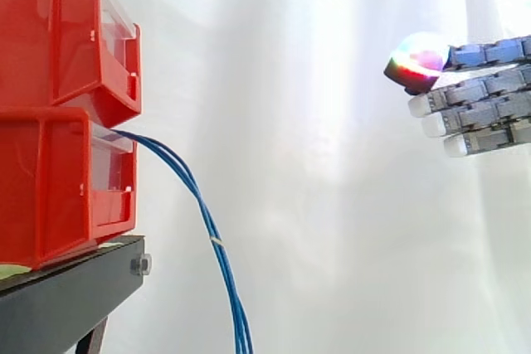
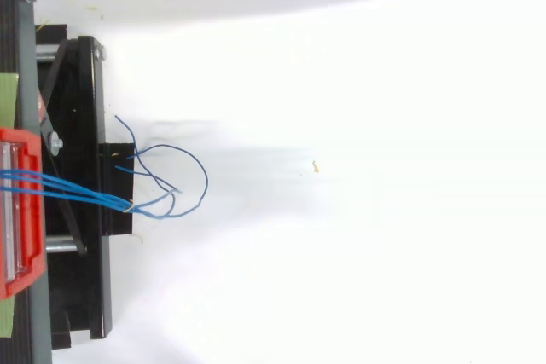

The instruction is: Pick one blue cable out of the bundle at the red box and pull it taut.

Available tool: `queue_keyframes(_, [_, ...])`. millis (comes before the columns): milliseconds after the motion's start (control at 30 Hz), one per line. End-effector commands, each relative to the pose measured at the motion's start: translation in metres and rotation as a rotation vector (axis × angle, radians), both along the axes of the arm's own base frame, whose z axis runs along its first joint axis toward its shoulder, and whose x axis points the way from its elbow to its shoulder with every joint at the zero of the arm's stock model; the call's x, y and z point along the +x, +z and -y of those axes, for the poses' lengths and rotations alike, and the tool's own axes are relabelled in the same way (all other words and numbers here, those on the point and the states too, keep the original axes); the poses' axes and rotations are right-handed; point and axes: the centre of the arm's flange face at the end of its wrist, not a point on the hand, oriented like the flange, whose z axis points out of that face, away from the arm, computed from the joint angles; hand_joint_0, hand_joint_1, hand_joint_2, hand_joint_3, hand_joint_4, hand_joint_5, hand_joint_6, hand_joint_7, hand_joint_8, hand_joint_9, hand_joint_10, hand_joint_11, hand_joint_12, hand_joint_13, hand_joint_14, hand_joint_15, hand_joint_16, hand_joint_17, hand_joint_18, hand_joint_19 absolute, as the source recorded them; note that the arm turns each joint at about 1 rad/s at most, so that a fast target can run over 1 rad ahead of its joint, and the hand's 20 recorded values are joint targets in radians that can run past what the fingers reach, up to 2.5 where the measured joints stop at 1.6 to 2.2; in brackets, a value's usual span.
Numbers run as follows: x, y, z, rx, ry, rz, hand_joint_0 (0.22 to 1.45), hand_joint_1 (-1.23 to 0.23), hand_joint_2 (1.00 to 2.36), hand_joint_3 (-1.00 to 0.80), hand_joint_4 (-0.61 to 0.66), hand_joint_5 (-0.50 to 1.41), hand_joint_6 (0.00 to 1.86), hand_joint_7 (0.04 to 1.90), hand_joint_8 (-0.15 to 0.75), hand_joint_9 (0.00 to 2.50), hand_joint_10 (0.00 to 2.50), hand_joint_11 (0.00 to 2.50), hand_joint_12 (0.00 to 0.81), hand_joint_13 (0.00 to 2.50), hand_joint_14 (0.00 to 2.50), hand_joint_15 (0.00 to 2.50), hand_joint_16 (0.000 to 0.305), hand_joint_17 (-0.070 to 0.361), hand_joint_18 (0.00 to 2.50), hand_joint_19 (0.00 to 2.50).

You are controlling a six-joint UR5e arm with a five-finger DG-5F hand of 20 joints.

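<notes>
Two red bins are stacked on a black stand at the left of the side view. A bundle of thin blue cables comes out of the lower bin's front and droops down to the bottom edge. From above, the cables leave the red bin and their loose ends curl out over the white floor. My hand hovers at the far right of the side view, well away from the cables and level with the seam between the two bins. Its fingers stretch straight toward the bins and hold nothing.
A white curtain hangs behind everything. The black stand's frame runs along the left of the top view. Wide free space lies between the hand and the bins.
</notes>
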Motion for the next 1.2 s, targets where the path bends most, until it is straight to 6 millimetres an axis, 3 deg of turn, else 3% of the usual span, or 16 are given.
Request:
queue_keyframes(0, [0.002, -0.002, -0.003, -0.015, -0.010, -0.001, 0.42, -0.73, 1.00, -0.50, 0.29, -0.18, 0.50, 0.63, 0.349, 0.45, 0.00, 0.00, 0.396, 0.53, 0.00, 0.08, 0.059, 0.133, 0.34, 0.13])
queue_keyframes(133, [0.014, -0.024, -0.009, -0.013, 0.001, -0.013, 0.44, -0.71, 1.00, -0.50, 0.28, -0.17, 0.50, 0.63, 0.341, 0.46, 0.00, 0.00, 0.385, 0.55, 0.00, 0.09, 0.056, 0.125, 0.34, 0.13])
queue_keyframes(367, [0.026, -0.043, -0.015, -0.026, -0.010, -0.003, 0.50, -0.72, 1.00, -0.50, 0.26, -0.17, 0.50, 0.63, 0.318, 0.47, 0.00, 0.00, 0.360, 0.55, 0.00, 0.10, 0.050, 0.112, 0.31, 0.12])
queue_keyframes(533, [0.073, -0.081, -0.020, -0.030, -0.011, -0.038, 0.51, -0.72, 1.00, -0.50, 0.26, -0.17, 0.50, 0.64, 0.318, 0.47, 0.00, 0.00, 0.359, 0.56, 0.00, 0.10, 0.048, 0.108, 0.30, 0.11])
queue_keyframes(767, [0.106, -0.121, -0.029, -0.024, 0.020, -0.057, 0.50, -0.73, 1.00, -0.50, 0.27, -0.17, 0.50, 0.64, 0.322, 0.48, 0.00, 0.00, 0.361, 0.57, 0.00, 0.11, 0.047, 0.107, 0.31, 0.12])
queue_keyframes(900, [0.116, -0.126, -0.031, -0.023, 0.019, -0.031, 0.50, -0.73, 1.00, -0.50, 0.27, -0.17, 0.50, 0.65, 0.326, 0.49, 0.00, 0.00, 0.362, 0.58, 0.00, 0.11, 0.047, 0.106, 0.32, 0.13])
queue_keyframes(1033, [0.133, -0.145, -0.037, -0.032, 0.029, -0.037, 0.49, -0.73, 1.00, -0.50, 0.28, -0.16, 0.50, 0.66, 0.328, 0.50, 0.00, 0.00, 0.364, 0.58, 0.00, 0.11, 0.047, 0.106, 0.33, 0.13])
queue_keyframes(1100, [0.158, -0.166, -0.047, -0.027, 0.043, -0.039, 0.49, -0.73, 1.00, -0.50, 0.29, -0.15, 0.50, 0.67, 0.328, 0.50, 0.00, 0.00, 0.364, 0.58, 0.00, 0.12, 0.047, 0.106, 0.32, 0.13])
queue_keyframes(1167, [0.166, -0.175, -0.052, -0.023, 0.053, -0.040, 0.49, -0.72, 1.00, -0.50, 0.29, -0.15, 0.50, 0.68, 0.329, 0.50, 0.00, 0.00, 0.364, 0.58, 0.00, 0.12, 0.047, 0.105, 0.32, 0.13])
